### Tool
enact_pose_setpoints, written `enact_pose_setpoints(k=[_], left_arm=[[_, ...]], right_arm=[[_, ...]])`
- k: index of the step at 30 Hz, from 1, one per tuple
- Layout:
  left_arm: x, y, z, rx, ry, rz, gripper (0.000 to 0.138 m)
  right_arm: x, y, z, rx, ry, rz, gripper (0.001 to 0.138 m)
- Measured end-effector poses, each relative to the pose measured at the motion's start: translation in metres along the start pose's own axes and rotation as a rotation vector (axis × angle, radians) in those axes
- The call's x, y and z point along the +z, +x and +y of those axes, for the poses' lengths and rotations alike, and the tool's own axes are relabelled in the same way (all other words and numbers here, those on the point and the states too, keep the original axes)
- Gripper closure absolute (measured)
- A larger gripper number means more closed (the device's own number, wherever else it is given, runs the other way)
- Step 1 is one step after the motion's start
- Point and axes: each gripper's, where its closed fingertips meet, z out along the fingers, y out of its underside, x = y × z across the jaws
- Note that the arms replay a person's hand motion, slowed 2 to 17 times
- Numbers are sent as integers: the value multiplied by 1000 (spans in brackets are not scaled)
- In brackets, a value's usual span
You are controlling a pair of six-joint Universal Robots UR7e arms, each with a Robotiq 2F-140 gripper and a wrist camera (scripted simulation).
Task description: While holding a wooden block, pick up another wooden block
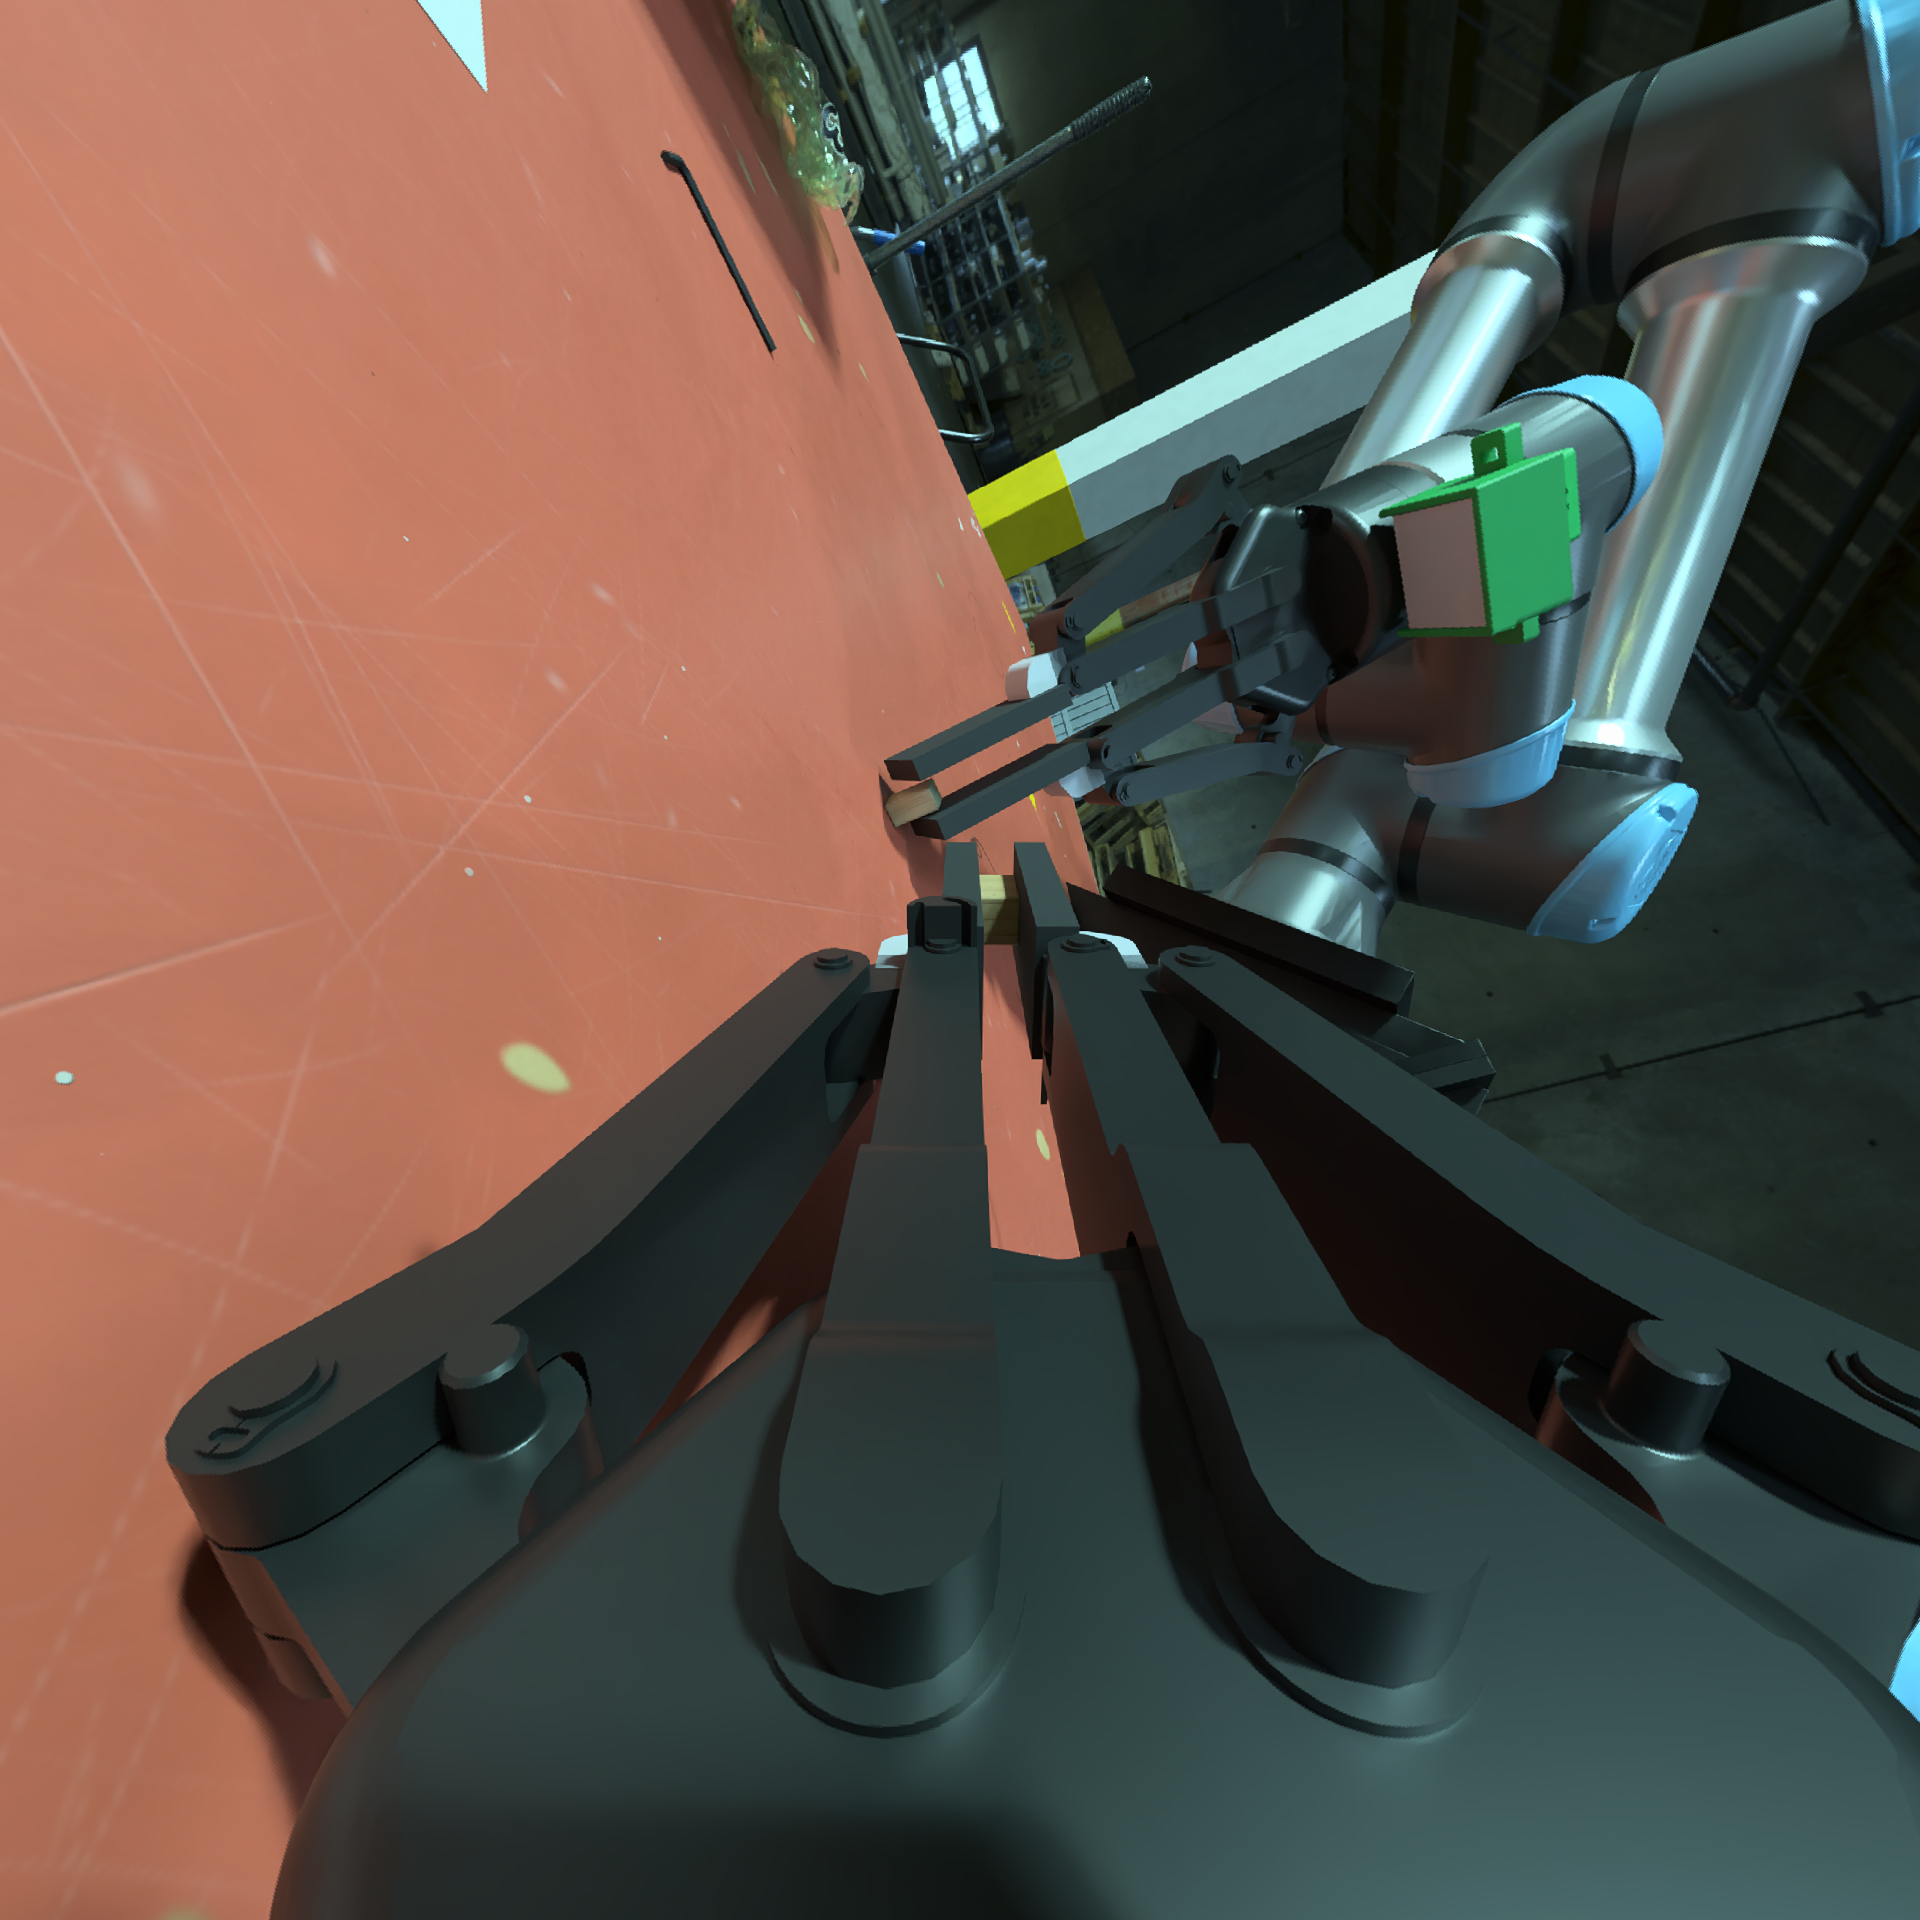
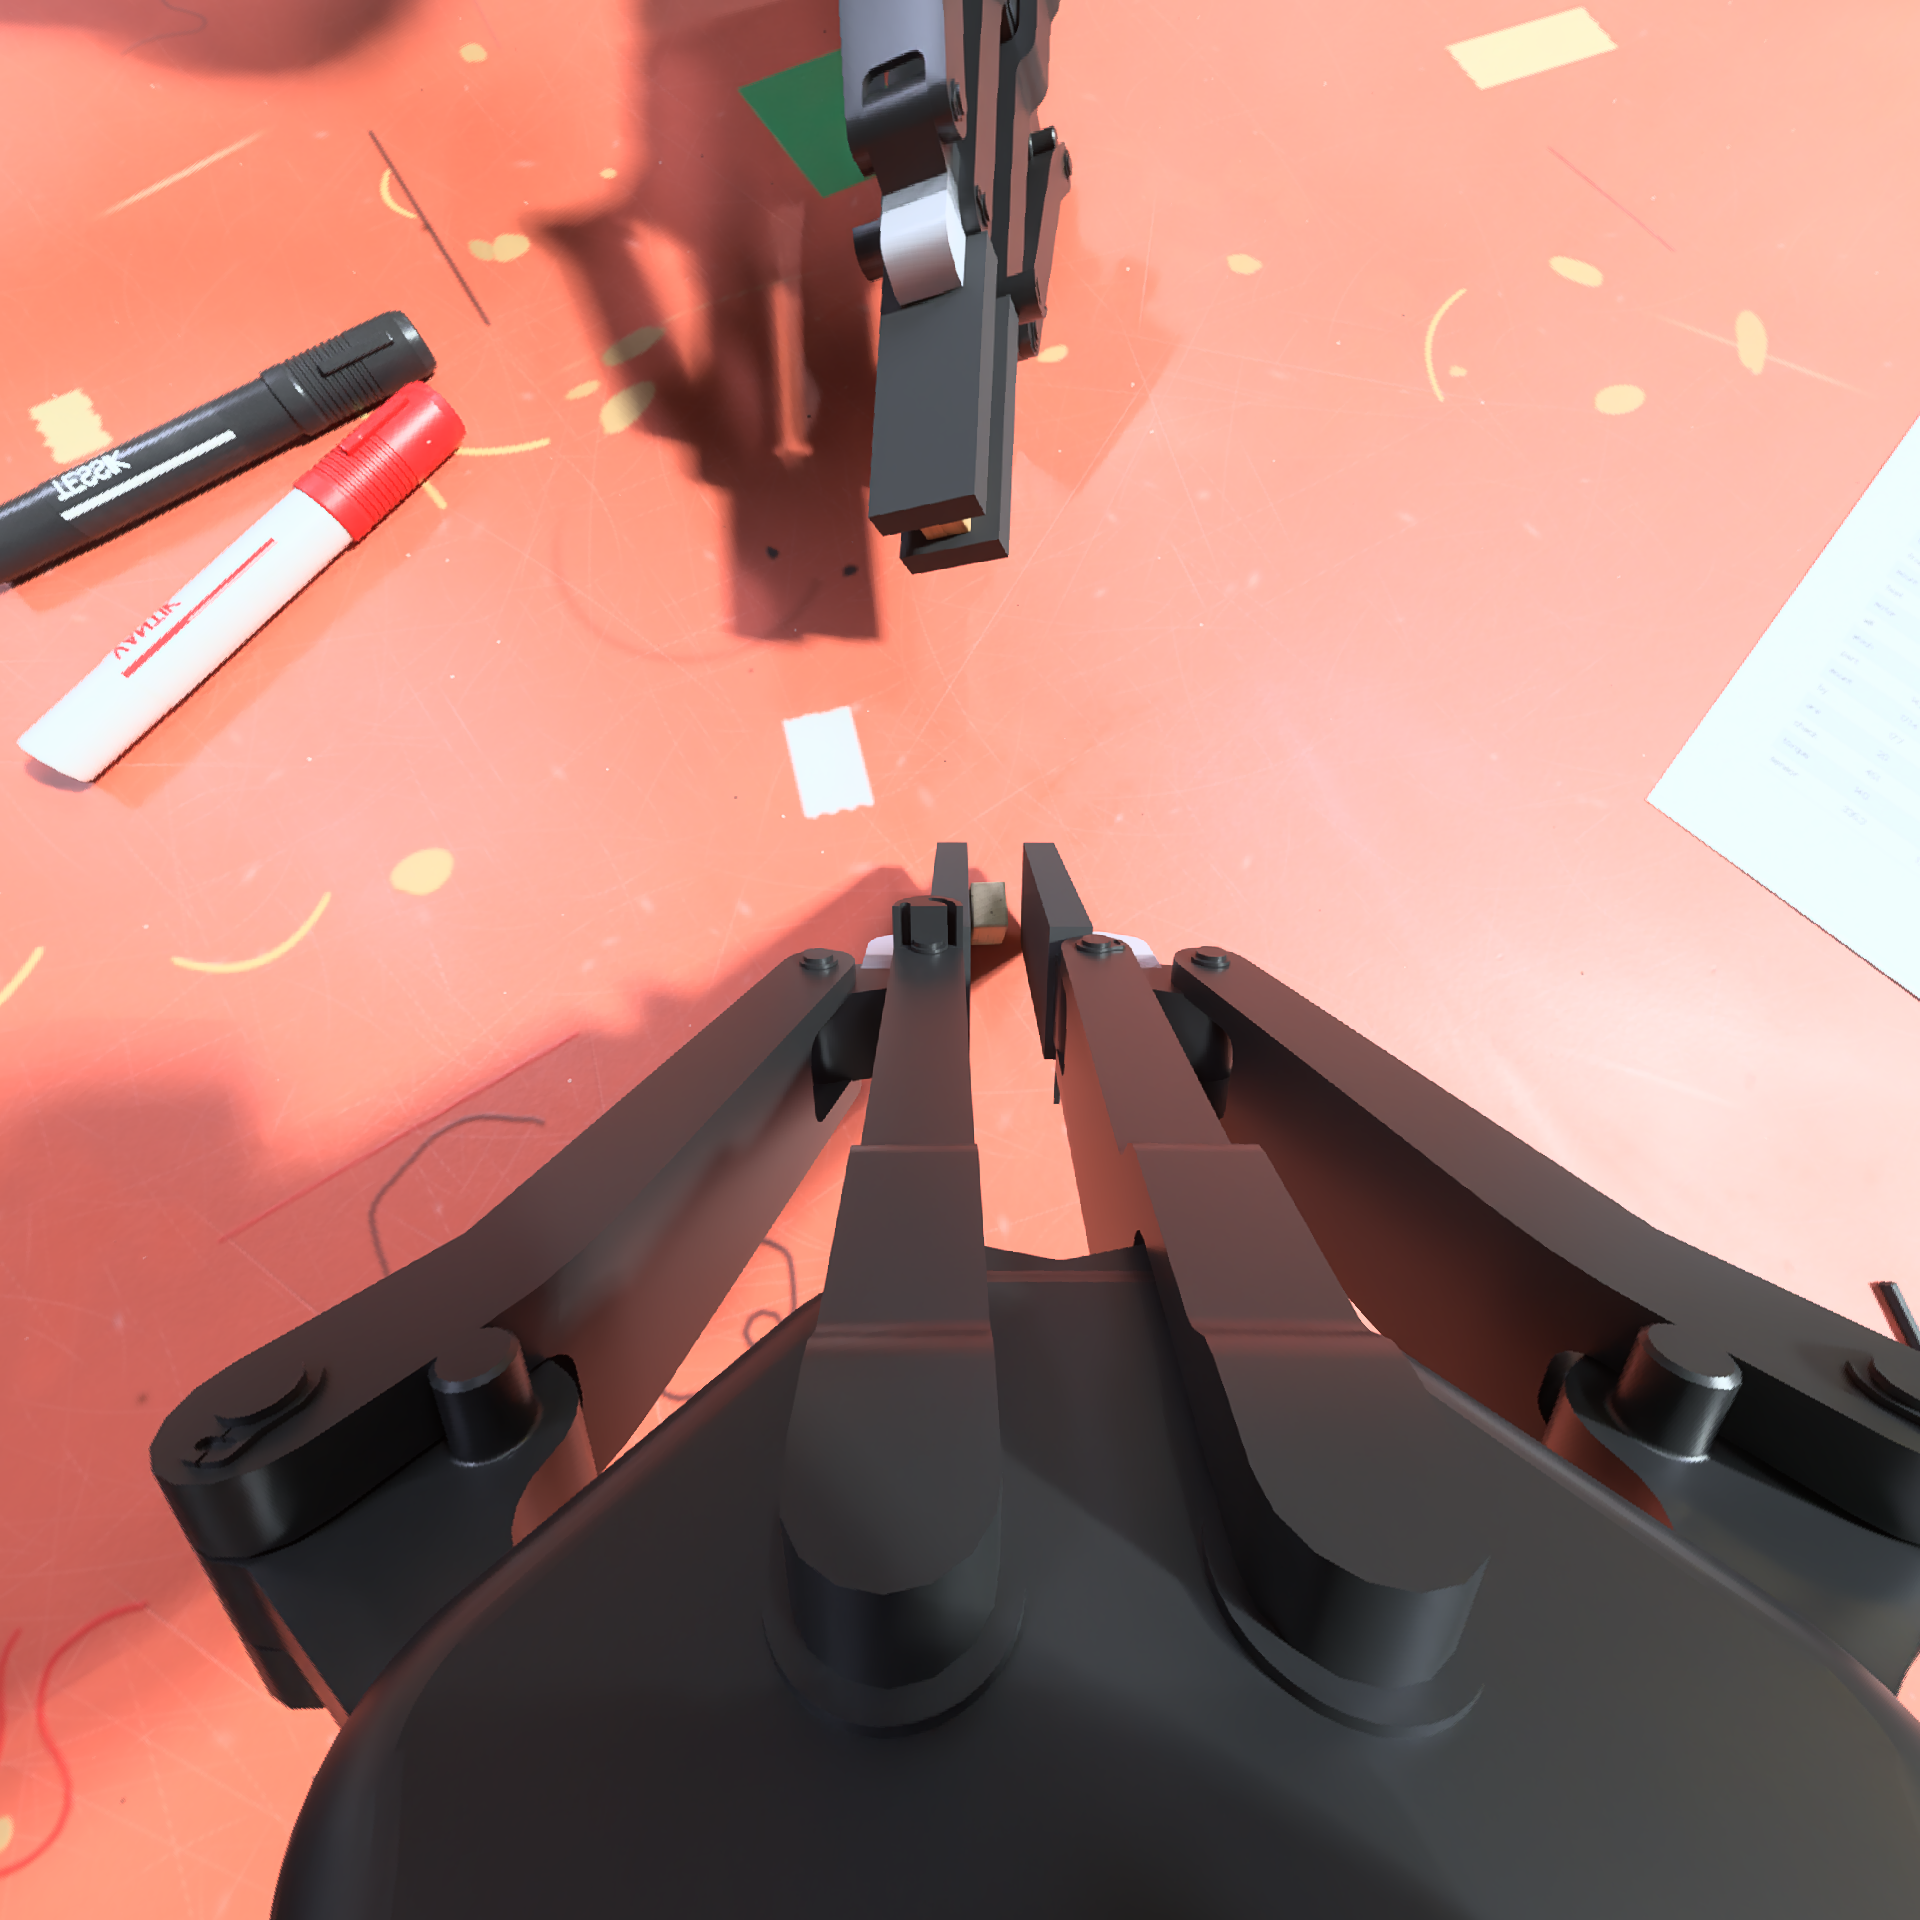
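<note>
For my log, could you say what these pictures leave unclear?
- Right wrist view: whether the right gripper clamps the second wooden block; its finger hides one side.
- Left wrist view: left gripper covers most of the held wooden block.
- Right wrist view: paper sheet cut by edge.

Two little wooden blocks here, both pale tan with a bit of grain showing. The first wooden block (image 1: 995, 906) sits pinched between the left gripper (image 1: 997, 873) fingers near their tips, only a small squarish face peeking out; from the right wrist view the same block (image 2: 948, 528) shows as a thin sliver held up off the salmon-red table (image 2: 1299, 675). The second wooden block (image 2: 989, 906) sits between the right gripper (image 2: 995, 868) fingers, snug against one finger with a gap to the other (can't tell if it's really clamped). From the left wrist view that block (image 1: 914, 803) looks right down at the table surface.
</note>
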Motion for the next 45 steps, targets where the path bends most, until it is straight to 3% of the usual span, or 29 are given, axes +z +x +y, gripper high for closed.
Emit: enact_pose_setpoints(k=[34,39,45], left_arm=[[0,0,0,0,0,0,129],[0,0,0,0,-1,0,129],[0,0,0,1,-1,-1,129]], right_arm=[[1,2,-2,22,21,10,131],[-2,4,-4,43,58,9,131],[-9,3,-15,110,172,-48,131]])
